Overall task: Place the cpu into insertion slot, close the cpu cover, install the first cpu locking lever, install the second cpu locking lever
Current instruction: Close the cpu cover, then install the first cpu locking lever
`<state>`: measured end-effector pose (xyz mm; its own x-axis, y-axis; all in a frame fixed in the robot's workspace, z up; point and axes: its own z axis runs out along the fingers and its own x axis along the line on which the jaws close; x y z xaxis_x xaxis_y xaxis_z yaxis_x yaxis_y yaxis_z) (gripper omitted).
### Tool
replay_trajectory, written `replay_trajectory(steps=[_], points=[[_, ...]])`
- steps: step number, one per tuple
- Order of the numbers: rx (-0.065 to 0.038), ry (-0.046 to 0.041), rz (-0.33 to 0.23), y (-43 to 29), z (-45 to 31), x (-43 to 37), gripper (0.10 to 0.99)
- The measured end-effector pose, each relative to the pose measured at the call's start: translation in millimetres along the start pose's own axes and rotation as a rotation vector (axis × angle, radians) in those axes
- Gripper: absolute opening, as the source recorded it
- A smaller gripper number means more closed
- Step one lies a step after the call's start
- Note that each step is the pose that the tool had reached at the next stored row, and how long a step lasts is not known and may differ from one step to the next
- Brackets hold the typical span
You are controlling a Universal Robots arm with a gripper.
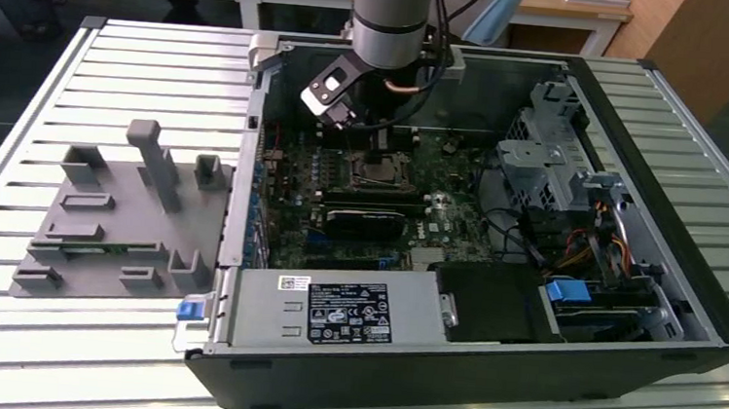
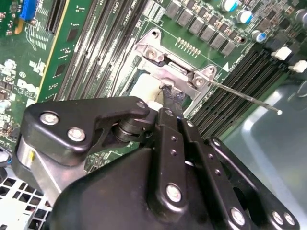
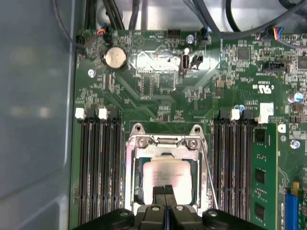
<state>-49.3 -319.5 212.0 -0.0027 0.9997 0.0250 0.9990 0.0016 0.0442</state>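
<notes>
Pressing the closed, empty gripper onto the cpu inside the cpu cover, perhaps risking to shift it, with the locking lever seemingly unlatched.

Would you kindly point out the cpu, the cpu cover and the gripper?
cpu point(image 3: 169, 173): first wrist view, on its pale metal top.
cpu cover point(image 3: 149, 143): first wrist view, on its silvery frame.
gripper point(image 3: 166, 189): first wrist view, between its fingertips.

Arm upright, wrist low, jaws pressed together, pointing down.
</notes>
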Motion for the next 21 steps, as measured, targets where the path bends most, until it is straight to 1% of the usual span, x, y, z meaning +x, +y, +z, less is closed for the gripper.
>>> replay_trajectory(steps=[3,7,10,12,15,21], points=[[0.000,0.0004,0.000,2.5,0.1,0.0,0.106],[0.000,0.0005,0.000,2.9,0.0,0.1,0.106],[0.000,0.0006,0.000,3.0,-2.3,0.1,0.106],[0.000,0.0005,0.000,3.2,-6.0,0.2,0.106],[0.000,0.0005,0.000,3.5,-13.8,0.4,0.106],[0.000,0.0005,0.000,4.5,-36.3,1.0,0.106]])
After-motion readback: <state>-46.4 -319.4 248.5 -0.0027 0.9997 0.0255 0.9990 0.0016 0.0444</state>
